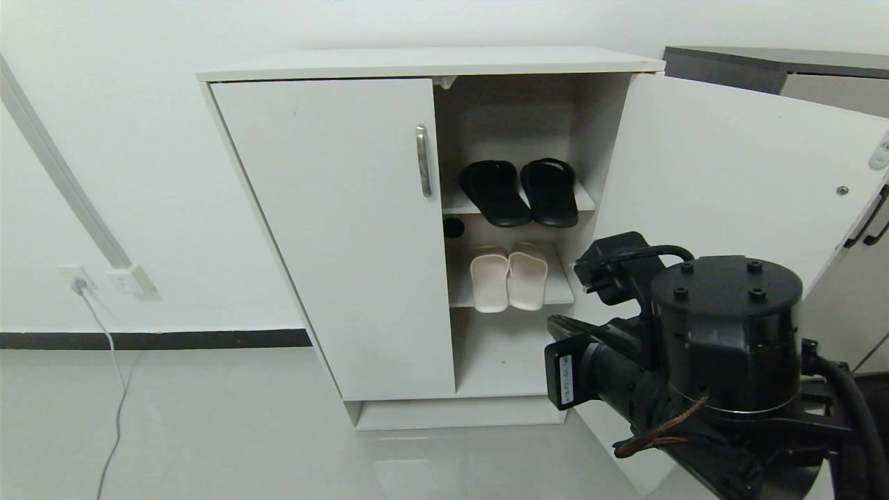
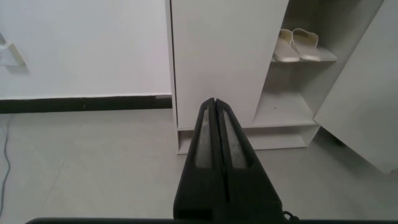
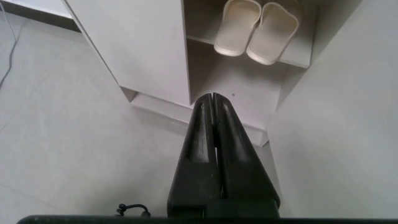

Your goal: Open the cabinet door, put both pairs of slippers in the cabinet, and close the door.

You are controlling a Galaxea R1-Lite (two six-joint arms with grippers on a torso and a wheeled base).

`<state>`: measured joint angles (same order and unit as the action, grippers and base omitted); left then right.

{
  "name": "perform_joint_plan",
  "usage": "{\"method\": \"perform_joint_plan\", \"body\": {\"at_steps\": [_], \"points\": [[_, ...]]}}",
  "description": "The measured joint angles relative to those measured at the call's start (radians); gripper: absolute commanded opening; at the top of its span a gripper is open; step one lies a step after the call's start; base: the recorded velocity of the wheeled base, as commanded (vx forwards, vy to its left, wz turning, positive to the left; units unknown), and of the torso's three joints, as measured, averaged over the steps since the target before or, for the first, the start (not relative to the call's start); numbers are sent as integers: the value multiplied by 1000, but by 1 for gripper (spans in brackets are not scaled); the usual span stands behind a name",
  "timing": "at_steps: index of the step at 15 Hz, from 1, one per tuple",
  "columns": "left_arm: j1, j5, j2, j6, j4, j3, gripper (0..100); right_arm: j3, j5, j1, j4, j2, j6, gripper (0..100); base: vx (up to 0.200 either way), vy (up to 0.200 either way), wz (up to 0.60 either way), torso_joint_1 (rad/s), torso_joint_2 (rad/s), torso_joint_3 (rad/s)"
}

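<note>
A white cabinet (image 1: 430,64) stands on the floor, its left door (image 1: 333,229) shut and its right door (image 1: 729,173) swung wide open. On the upper shelf (image 1: 587,203) sits a pair of black slippers (image 1: 496,194); on the middle shelf (image 1: 561,292) below sits a pair of white slippers (image 1: 526,278). Each pair lies side by side, lengthwise front to back, toes toward the cabinet's back. The left claw (image 2: 214,109) and the right claw (image 3: 213,102) are both pressed together, holding nothing, above the floor before the cabinet.
</note>
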<state>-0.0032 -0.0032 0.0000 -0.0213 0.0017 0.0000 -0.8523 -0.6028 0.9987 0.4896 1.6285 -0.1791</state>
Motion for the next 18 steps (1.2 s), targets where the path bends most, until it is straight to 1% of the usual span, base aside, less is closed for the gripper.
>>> {"method": "perform_joint_plan", "body": {"at_steps": [2, 5, 10, 18], "points": [[0, -2, 0, 4, 0, 0, 0, 1, -3, -2, -2, 2, 2, 0, 0, 0, 0, 2, -117, -134], [-1, -3, 0, 10, 1, 0, 0, 1, -4, -1, -3, 7, 3, 0, 0, 0, 0, 14, -230, -349], [0, -3, 0, 10, 0, 0, 0, 0, -11, -4, 0, 6, 11, 0, 0, 0, 0, 61, -504, -364], [0, -3, 0, 10, 0, 0, 0, 9, -9, -19, 0, 5, 10, 0, 0, 0, 0, 140, -471, -333]]}}
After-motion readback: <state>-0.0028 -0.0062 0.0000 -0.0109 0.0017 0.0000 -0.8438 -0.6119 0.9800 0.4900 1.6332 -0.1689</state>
